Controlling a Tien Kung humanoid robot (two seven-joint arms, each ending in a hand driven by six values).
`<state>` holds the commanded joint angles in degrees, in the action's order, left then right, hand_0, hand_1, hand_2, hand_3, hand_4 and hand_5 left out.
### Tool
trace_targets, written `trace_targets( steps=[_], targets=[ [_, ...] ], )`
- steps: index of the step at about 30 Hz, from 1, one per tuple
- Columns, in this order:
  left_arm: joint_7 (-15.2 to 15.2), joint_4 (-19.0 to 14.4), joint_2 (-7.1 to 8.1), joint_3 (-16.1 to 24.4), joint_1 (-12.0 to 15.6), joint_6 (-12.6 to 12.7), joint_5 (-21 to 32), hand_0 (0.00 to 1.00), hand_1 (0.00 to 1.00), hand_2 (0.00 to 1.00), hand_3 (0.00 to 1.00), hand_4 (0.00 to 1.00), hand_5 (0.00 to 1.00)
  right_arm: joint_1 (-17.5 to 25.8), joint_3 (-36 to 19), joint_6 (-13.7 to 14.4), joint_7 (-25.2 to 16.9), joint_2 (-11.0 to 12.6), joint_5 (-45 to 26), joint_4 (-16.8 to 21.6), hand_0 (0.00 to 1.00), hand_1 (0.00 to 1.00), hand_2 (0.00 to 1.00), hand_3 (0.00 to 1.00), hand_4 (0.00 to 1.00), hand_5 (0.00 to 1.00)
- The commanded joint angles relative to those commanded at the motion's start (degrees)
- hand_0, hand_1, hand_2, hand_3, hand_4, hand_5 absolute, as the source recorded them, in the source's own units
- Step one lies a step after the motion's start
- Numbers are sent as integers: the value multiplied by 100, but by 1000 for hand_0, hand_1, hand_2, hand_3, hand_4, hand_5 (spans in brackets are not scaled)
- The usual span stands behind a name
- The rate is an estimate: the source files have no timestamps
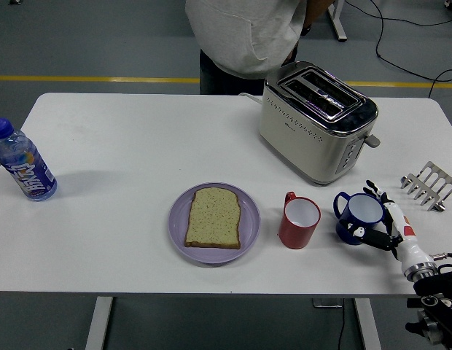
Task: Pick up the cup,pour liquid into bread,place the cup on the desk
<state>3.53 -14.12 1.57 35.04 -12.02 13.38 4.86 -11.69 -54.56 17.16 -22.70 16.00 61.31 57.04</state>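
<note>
A blue cup (359, 216) stands on the white table (138, 138) at the right front, its handle pointing left. My right hand (372, 216) comes in from the lower right corner and is shut on this cup, one finger (361, 234) at its near side and the others at its far right side. A red cup (298, 221) stands upright just left of it. A slice of bread (213, 216) lies flat on a purple plate (178, 235) left of the red cup. My left arm is out of view.
A steel toaster (317, 120) stands behind the cups. A metal toast rack (429, 185) sits at the right edge and a water bottle (23, 169) at the far left. A person (244, 36) stands at the far side, hands off the table.
</note>
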Motion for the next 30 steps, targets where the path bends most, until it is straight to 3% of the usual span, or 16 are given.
trace_targets(
  steps=[7,15,30],
  targets=[
    [0,0,0,1,-6,4,1,690,756,773,611,396,998,26,-65,-43,-58,5,12,61,904,785,965,998,916,47],
    [4,0,-7,12,0,7,-9,690,756,773,611,396,998,161,-212,-39,-57,56,95,386,915,800,968,998,928,49],
    [20,-1,-18,59,26,23,-76,690,756,773,611,396,998,437,-969,13,-21,202,41,1537,913,790,955,998,937,61]
  ],
)
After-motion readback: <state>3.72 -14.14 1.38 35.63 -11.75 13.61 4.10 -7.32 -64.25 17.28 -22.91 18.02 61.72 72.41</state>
